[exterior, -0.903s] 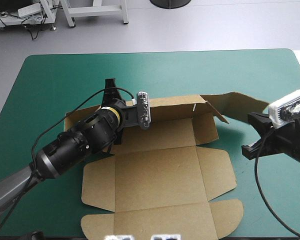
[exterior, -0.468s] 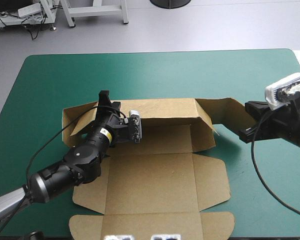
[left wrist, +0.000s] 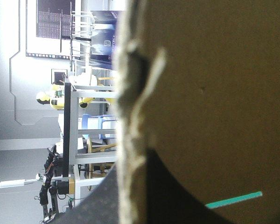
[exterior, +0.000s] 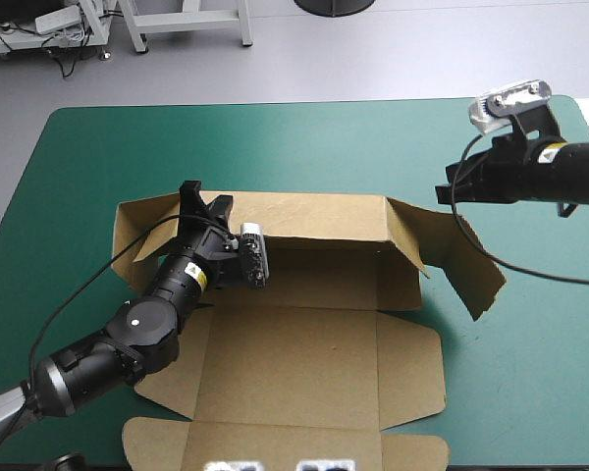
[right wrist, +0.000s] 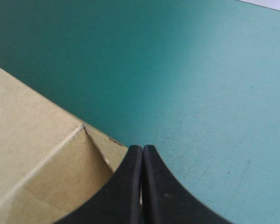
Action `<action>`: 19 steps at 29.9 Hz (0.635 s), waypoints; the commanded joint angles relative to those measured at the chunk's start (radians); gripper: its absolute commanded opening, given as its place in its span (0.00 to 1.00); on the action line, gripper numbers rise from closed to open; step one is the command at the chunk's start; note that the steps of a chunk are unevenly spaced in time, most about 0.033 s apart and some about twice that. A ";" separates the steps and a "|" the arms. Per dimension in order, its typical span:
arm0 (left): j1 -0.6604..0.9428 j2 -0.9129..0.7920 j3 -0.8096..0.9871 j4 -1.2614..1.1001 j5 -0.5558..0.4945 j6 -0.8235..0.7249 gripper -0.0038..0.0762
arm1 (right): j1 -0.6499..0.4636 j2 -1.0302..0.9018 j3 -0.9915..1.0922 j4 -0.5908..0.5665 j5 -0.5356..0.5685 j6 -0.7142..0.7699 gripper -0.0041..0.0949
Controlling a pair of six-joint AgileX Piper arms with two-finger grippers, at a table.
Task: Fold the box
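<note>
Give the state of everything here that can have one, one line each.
box: partly formed, near panels lying flat.
far wall: raised upright.
right end flap: swung outward, not tucked.
left gripper: jaws shut on the far wall's top edge, near its left end.
right gripper: jaws shut, holding nothing.

The box (exterior: 304,343) is matt brown board, its cut edge fibrous; the teal-green cover (exterior: 304,147) looks smooth and matt.
</note>
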 commanded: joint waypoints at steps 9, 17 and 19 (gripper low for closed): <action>0.000 -0.022 -0.030 0.031 0.031 -0.025 0.04 | 0.002 0.243 -0.129 0.038 0.032 0.007 0.02; 0.000 -0.001 -0.030 0.012 0.042 -0.025 0.04 | 0.002 0.304 -0.125 0.095 0.107 -0.008 0.02; 0.000 0.019 -0.030 0.008 0.062 -0.025 0.04 | 0.002 0.302 -0.116 0.097 0.107 -0.008 0.02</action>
